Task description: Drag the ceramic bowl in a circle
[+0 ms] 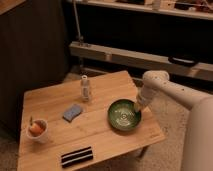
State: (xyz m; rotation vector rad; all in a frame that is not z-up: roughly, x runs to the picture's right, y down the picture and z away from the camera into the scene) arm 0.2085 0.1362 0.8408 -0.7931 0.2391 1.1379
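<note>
At the right side of the wooden table (100,135), the gripper (136,106) is hanging tip-down from a white arm (162,86) that is reaching in from the right of the view. The gripper is clenched shut, and its tip is touching the right rim of the bowl (123,116). Whether that rim is being pinched between the fingers is not something I can tell.

The bowl is moving along with the gripper, just left of it and slightly nearer the front, close to the table's right edge. It is glossy dark green and is showing pale ring marks inside.

Farther left of the gripper, beyond the bowl, a blue sponge (73,112) is lying flat, apart from the bowl. Left of the gripper and toward the back, a small pale bottle (86,88) is standing upright. Well away from the gripper, by the table's left edge, a white cup (37,131) is holding something orange. Down toward the front edge, left of the gripper, a black strip with pale stripes (77,156) is lying flat.
</note>
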